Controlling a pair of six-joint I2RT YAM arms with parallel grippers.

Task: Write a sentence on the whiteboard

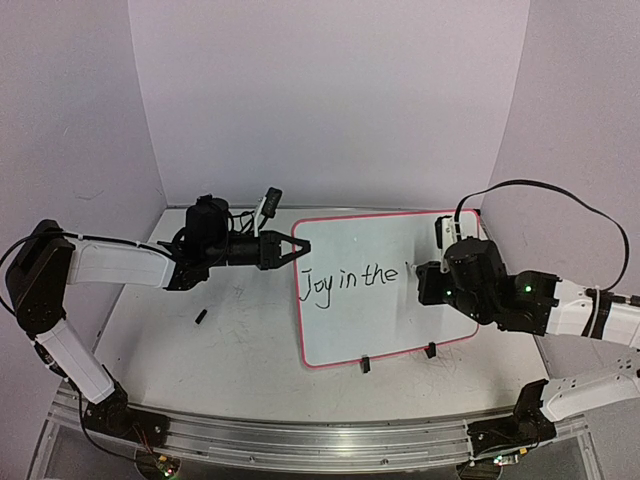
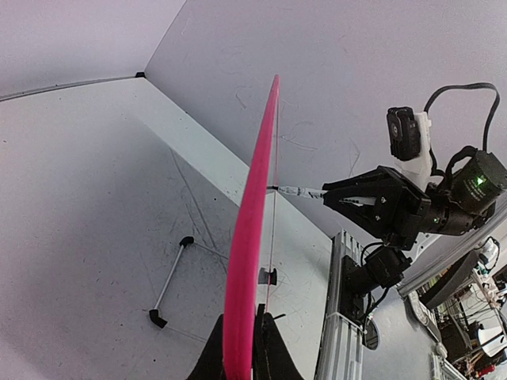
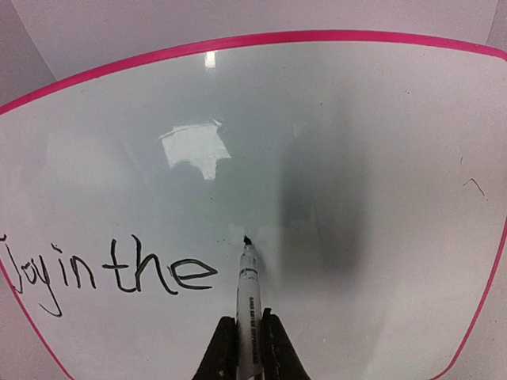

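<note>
The right tool [image 3: 247,342] is pinched tight on a black marker [image 3: 247,289]. Its long axis points straight ahead at the whiteboard [image 3: 356,158], and the tip seems to meet the surface just right of the written words "Joy in the" [image 3: 111,273]. Blank board lies to the right of the tip, so I'd judge the next word runs that way. The left tool [image 2: 242,352] is clamped on the board's left pink edge, steadying it where it stands tilted on the worktop [image 1: 240,320], between the two arms.
</note>
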